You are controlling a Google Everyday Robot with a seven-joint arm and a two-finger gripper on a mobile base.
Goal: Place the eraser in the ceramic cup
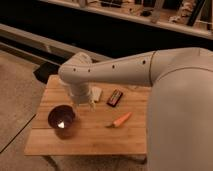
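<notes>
Camera view looks down on a small wooden table [95, 137] standing on a grey floor, with a dark ledge running across the far side of the scene. The robot's pale arm [130, 67] comes in from the right, its bulky near section filling the right edge, and bends down at a rounded wrist over the far-left part of the tabletop. The gripper [87, 103] hangs below that wrist, low over the wood, just left of the eraser [97, 93] and to the far right of the bowl – it is partly open, and nothing can be seen held in it.

The eraser, a small whitish block, lies on the table toward the far side, just beside the wrist and partly tucked behind it. Right of it, close by but apart, lies a black bar with a red marking [115, 97], set at a slant. Nearer and to the right lies an orange carrot-shaped piece [121, 120], also slanted.

A wide dark bowl [53, 119] sits upright at the near left of the table. A pale patch [61, 125] shows inside it – whether that is the ceramic cup cannot be told
</notes>
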